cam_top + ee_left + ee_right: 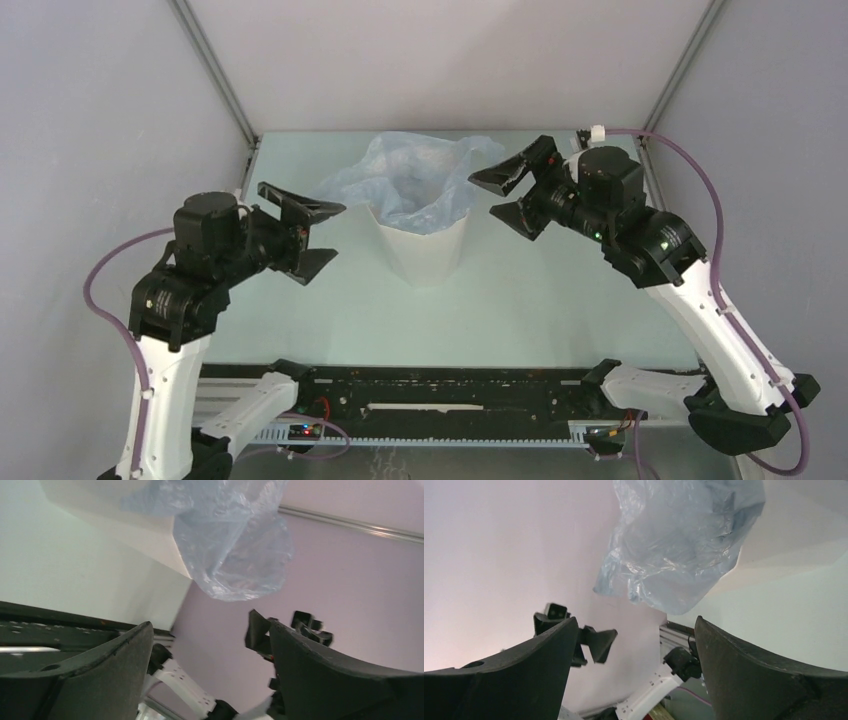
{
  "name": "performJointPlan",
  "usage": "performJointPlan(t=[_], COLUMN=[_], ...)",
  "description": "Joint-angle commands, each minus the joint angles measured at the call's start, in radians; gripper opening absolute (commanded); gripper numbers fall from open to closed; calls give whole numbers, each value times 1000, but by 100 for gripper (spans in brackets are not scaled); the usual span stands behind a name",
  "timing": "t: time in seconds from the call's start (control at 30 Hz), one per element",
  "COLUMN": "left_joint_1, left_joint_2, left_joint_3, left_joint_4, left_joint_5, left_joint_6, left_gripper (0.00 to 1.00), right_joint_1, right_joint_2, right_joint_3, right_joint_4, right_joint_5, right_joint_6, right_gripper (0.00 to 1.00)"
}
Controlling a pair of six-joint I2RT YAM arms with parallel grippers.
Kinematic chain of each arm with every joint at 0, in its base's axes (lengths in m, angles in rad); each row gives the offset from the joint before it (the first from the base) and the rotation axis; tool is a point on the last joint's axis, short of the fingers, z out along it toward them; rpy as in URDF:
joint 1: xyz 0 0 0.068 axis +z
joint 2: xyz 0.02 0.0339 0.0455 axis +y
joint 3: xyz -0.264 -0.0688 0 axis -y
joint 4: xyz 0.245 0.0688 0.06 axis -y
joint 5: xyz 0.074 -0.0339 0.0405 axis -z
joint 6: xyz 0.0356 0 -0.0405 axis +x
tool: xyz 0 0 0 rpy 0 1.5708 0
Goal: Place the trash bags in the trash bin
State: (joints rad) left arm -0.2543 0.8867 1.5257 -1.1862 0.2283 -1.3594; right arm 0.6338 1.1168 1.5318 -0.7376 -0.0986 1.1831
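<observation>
Okay, upper middle of the top view: bag (415, 180) sits in the mouth of the bin (425, 250), film spilling over the rim on both sides. Bin upright on the bench (560, 300). Left tool (322, 232) spread wide, holding nothing, left of the bin, apart from it. Right tool (487, 197) also spread, empty, just right of the bag.

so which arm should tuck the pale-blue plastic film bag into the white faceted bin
Left, probably: the bag spills widest over the bin on that side, beside the open left end effector.
</observation>
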Motion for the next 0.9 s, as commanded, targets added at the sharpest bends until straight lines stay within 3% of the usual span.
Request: performJointPlan(t=[0.0,0.13,0.23,0.37,0.5,0.57,0.7,0.8,0.83,0.87], left_joint_1=[-62,-68,-66,-58,-20,-7,6,16,24,34], left_joint_2=[-5,41,84,133,186,197,195,159,147,134], left_joint_3=[-81,-157,-139,-101,-116,-124,-110,-162,-186,-215], left_joint_4=[180,327,325,311,296,302,309,335,358,382], left_joint_5=[-32,-45,-112,-222,-195,-220,-283,-285,-272,-249], left_joint_6=[-304,-374,-388,-339,-308,-291,-187,-128,-106,-79], left_gripper=[91,93,88,85,86,82,60,32,24,18], right_joint_1=[82,106,110,116,116,115,111,94,80,69], right_joint_2=[-7,36,66,91,104,112,108,68,49,24], right_joint_3=[-5,-26,-18,-7,-15,-15,-34,-97,-125,-147], right_joint_4=[71,84,86,83,85,90,101,110,123,122], right_joint_5=[274,313,332,359,388,397,385,344,310,274], right_joint_6=[137,265,323,360,380,377,359,320,288,248], right_gripper=[95,90,78,77,76,69,36,7,0,0])
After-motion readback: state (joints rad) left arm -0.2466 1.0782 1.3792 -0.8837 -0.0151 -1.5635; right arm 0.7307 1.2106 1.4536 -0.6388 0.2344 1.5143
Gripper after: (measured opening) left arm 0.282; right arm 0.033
